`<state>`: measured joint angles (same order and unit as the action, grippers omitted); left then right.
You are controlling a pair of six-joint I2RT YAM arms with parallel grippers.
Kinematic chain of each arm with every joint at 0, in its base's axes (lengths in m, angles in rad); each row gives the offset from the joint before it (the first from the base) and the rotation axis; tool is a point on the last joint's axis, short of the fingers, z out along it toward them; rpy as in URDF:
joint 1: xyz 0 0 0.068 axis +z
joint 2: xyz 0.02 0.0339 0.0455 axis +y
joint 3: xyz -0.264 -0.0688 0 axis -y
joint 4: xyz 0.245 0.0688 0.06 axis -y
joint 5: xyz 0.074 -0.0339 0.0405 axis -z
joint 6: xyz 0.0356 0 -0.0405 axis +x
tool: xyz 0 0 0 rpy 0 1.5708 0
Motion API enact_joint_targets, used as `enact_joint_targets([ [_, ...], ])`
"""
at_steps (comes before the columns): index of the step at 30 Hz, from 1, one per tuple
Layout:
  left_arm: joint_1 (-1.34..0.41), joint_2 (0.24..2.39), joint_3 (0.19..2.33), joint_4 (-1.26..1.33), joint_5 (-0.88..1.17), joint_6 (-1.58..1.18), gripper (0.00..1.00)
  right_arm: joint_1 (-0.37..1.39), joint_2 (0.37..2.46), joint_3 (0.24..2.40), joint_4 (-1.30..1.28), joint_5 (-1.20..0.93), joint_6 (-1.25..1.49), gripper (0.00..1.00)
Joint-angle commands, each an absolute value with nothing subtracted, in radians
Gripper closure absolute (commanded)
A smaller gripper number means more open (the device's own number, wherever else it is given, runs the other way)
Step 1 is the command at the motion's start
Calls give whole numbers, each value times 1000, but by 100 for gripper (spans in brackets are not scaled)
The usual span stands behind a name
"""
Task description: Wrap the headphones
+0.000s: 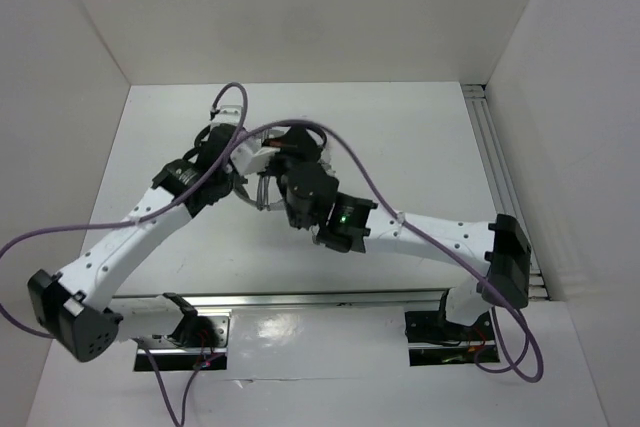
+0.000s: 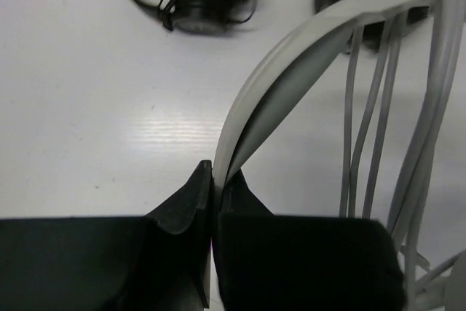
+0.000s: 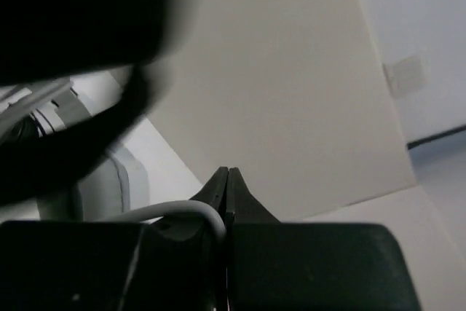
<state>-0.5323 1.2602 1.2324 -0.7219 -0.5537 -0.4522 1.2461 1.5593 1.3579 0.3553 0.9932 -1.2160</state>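
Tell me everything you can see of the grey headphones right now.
The headphones show a wide, smooth, light-grey band, plastic-looking, arching up from the left gripper, which is shut on it. Their thin grey cable runs in several strands beside the band; one strand enters the shut right gripper. A grey cup is partly visible.

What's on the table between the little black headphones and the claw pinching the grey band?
Nothing. In the left wrist view, bare white table lies between the black headphones and the left gripper, clamped on the grey headphones.
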Motion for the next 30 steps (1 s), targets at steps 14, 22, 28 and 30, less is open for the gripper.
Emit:
enact_joint_targets([
  [14,-790,1058,1118,-813,-735,-293,100,925,1319,1486,269,677,-596,95],
  [22,-897,1040,1143,-816,-692,-242,100,729,1342,1537,84,360,-436,89],
  [28,-954,1000,1192,-902,-681,-230,100,597,1341,1513,46,139,-341,92],
  [30,-954,982,1222,-913,-669,-221,100,588,1341,1473,37,4,-301,100],
])
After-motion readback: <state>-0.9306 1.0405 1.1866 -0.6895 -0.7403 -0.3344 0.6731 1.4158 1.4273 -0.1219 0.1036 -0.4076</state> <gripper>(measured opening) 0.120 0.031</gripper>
